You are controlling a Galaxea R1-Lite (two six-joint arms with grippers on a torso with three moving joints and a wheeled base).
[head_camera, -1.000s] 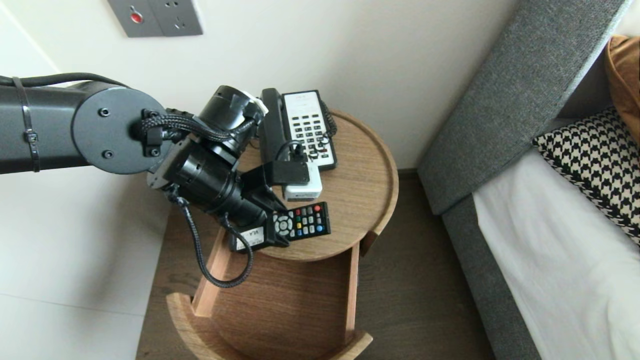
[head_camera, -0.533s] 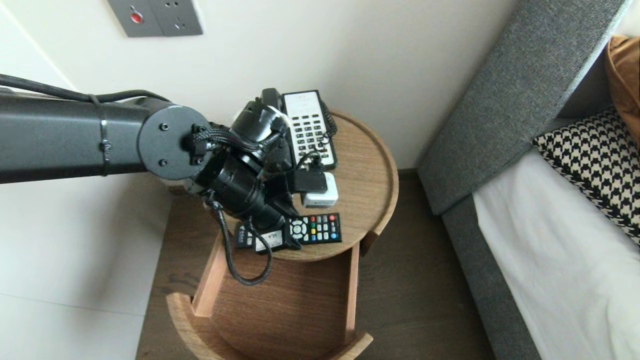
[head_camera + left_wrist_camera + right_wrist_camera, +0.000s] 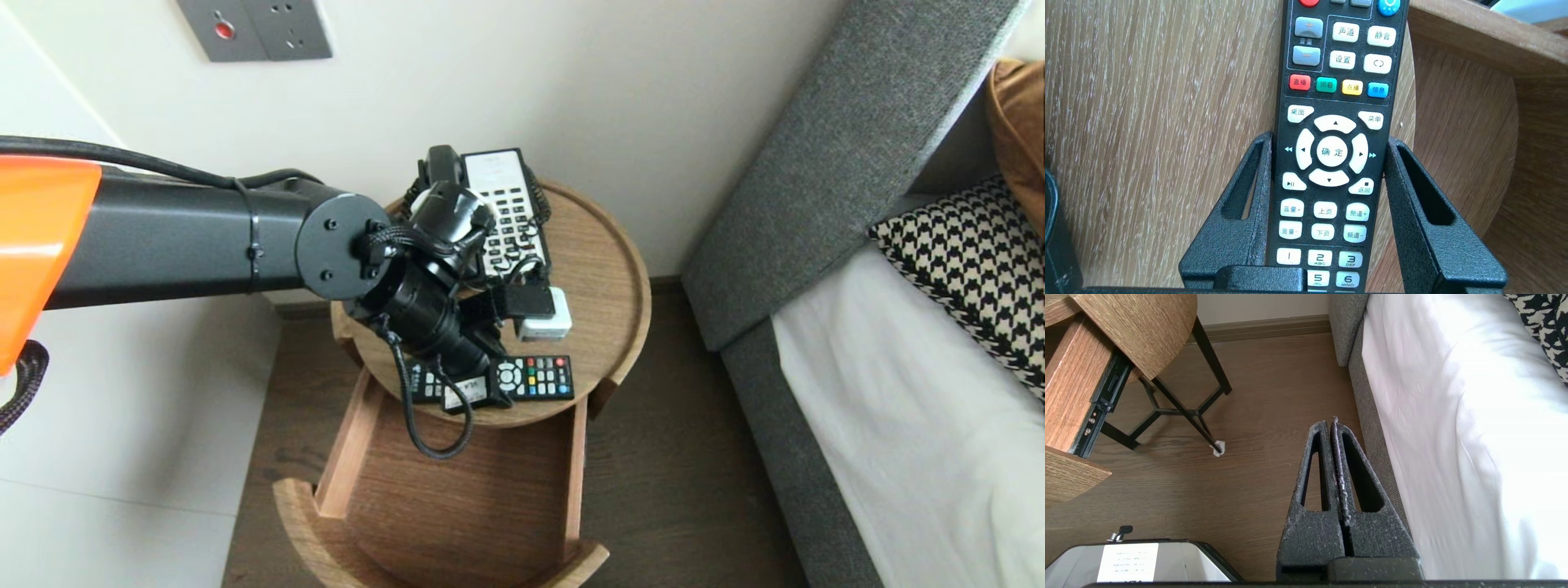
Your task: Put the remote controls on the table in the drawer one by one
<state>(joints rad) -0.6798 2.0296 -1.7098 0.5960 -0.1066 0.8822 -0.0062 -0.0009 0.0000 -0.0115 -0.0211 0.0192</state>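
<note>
The remote (image 3: 535, 377) sits at the bench's (image 3: 608, 269) near rim, above the open drawer (image 3: 457, 498), with the phone (image 3: 506, 204) far behind. The left jaws clamp its long sides mid-length; the right jaws hang closed beside the bed (image 3: 1453, 437).

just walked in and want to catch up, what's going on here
The robot's left pincer grips a black remote control by its sides at the front edge of the round wooden side table, right above the open drawer. A desk phone sits at the back of the table top. The right pincer is shut and idle, well above the floor beside the bed.
</note>
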